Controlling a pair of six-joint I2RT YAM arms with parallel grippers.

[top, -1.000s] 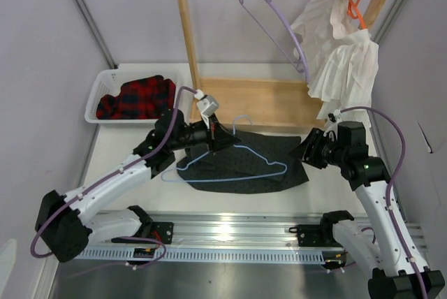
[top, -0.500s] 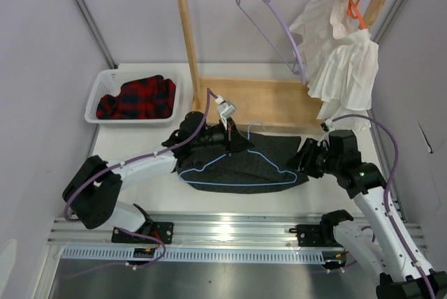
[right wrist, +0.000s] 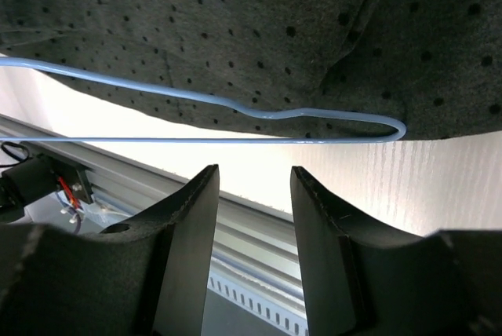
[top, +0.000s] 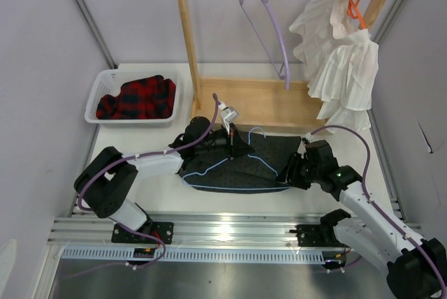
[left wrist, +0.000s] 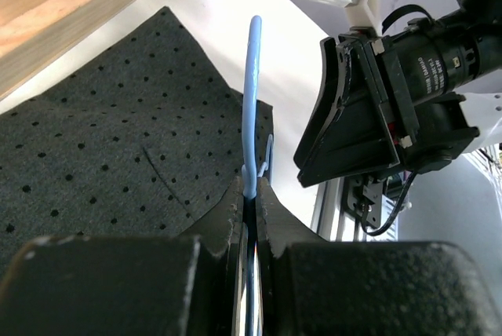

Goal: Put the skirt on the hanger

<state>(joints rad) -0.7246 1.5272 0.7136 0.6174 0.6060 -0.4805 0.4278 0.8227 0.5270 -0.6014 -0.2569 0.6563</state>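
Two grippers, one skirt (top: 271, 148) flat on the table (top: 133, 133) beneath the blue hanger (left wrist: 255, 77): left gripper (left wrist: 249, 195) clamped on the hanger's wire, right gripper (right wrist: 252, 183) parted, empty, beside the hanger's end; probable next move, pinching the cloth so the hanger slips inside.

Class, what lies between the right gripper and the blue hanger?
Right wrist view: only bare table between right gripper and hanger.

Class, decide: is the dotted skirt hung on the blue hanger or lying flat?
Lying flat on the table: the skirt is spread out, and the hanger wire shows on top of it.
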